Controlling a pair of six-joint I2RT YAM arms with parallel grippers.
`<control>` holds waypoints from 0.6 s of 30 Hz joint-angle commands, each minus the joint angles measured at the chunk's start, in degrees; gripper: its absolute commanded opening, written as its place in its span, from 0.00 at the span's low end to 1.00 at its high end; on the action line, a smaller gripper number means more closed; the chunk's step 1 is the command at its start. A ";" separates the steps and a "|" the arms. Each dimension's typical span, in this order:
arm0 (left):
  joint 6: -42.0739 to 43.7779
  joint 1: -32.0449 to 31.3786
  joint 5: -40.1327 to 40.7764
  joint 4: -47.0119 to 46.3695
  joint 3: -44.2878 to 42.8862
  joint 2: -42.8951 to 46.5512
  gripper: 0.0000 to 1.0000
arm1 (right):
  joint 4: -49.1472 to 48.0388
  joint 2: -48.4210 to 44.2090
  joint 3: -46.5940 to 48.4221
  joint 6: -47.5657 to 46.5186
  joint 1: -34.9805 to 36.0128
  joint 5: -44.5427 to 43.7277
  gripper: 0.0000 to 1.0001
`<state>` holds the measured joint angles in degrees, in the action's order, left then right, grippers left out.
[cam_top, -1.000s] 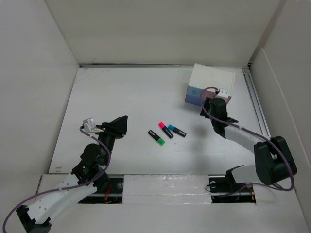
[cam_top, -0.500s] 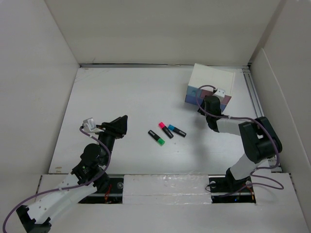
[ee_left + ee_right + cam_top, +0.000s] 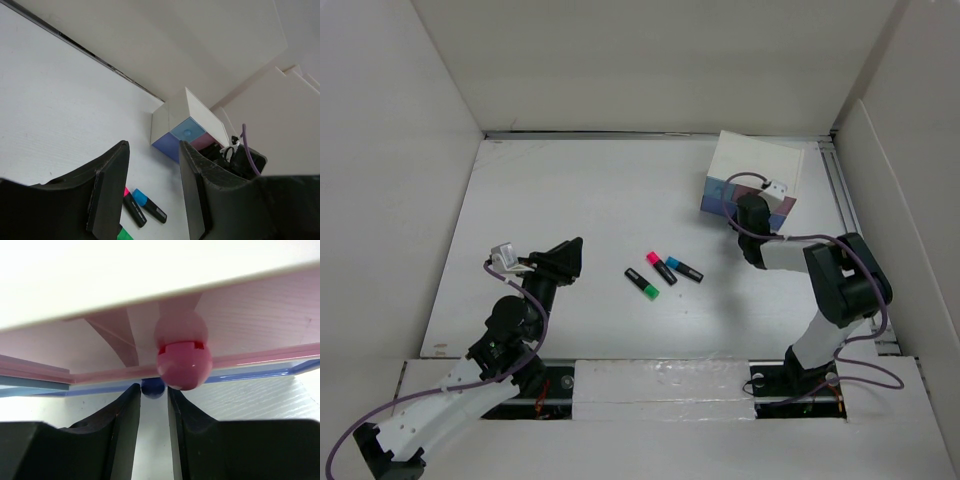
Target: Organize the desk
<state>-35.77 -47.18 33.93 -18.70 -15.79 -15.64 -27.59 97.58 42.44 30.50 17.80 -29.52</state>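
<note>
Compared with a second ago, the right arm is folding tighter, its right gripper [image 3: 747, 203] now against the drawer box [image 3: 760, 165] on the far right of the desk [image 3: 570, 190]. Its jaws are narrowing beside a blue knob [image 3: 152, 387]; whether they are gripping it, one cannot tell. The left gripper [image 3: 152, 146] is hovering open, unmoved.

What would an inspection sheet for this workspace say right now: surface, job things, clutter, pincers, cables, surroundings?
Surface: desk, white and matte.
Job's things: green highlighter, pink highlighter and blue highlighter lie loose mid-desk; drawer box stands far right.
Clutter: nothing seen.
Pincers: left pincer open, empty, above the desk; right pincer at the drawer box front, fingertips flanking the blue knob below the pink knob, grip unclear.
Cables: left arm's purple cable and right arm's purple cable loop clear of the highlighters.
Surroundings: white panels on three sides.
</note>
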 commanded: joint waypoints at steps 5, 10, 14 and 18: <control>1.05 -0.28 0.26 -3.27 -0.73 0.08 0.40 | -0.97 0.59 3.79 1.67 2.23 -6.51 0.29; 1.14 -0.28 0.17 -3.10 -0.82 0.26 0.40 | 3.15 1.82 6.60 2.46 2.24 -7.31 0.19; 1.14 -0.28 0.26 -2.92 -0.82 1.13 0.40 | 3.42 1.47 6.43 2.72 2.24 -7.83 0.23; 1.14 -0.28 0.08 -2.92 -0.82 1.14 0.40 | 6.66 0.86 7.13 3.25 2.24 -8.10 0.33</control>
<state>-35.62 -47.18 33.93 -18.74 -15.79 -14.87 -22.46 98.67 46.96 32.67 19.59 -35.81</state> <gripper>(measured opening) 0.400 0.312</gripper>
